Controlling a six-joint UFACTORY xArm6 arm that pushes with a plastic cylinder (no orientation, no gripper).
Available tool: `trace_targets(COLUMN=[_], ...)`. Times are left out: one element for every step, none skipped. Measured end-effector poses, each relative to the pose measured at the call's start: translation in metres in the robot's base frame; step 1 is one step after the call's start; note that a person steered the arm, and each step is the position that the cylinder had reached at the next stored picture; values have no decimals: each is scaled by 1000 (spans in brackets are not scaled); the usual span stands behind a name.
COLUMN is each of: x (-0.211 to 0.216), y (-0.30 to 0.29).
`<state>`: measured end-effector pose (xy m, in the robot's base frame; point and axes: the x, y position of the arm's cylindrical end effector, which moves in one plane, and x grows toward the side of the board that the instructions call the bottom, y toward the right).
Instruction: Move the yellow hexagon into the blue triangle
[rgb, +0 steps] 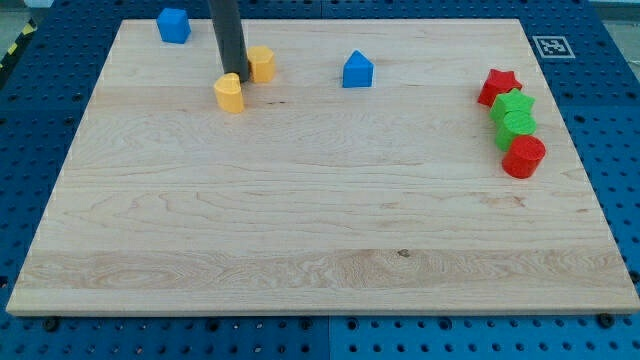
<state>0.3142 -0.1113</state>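
My tip (232, 75), a bare rod with no jaws, touches the light, rigid yellow hexagon's (261, 63) left side; pushing there likely slides it toward the blue triangle (357, 70).

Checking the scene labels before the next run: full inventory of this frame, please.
blue cube: 1, blue, top left of the board.
blue triangle: 1, blue, top centre, house-like outline.
yellow hexagon: 1, yellow, just right of the rod.
yellow heart: 1, yellow, just below my tip.
red star: 1, red, top of the right-edge cluster.
green blocks: 2, green, stacked in line below the star; shapes unclear.
red cylinder: 1, red, bottom of that cluster.
wooden board: 1, light wood, on a blue perforated table.
my tip: 1, dark rod end, between the two yellow blocks.
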Motion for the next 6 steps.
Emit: trace_targets(x=[0, -7, -31, -41, -39, -33], y=[3, 2, -11, -14, -10, 7])
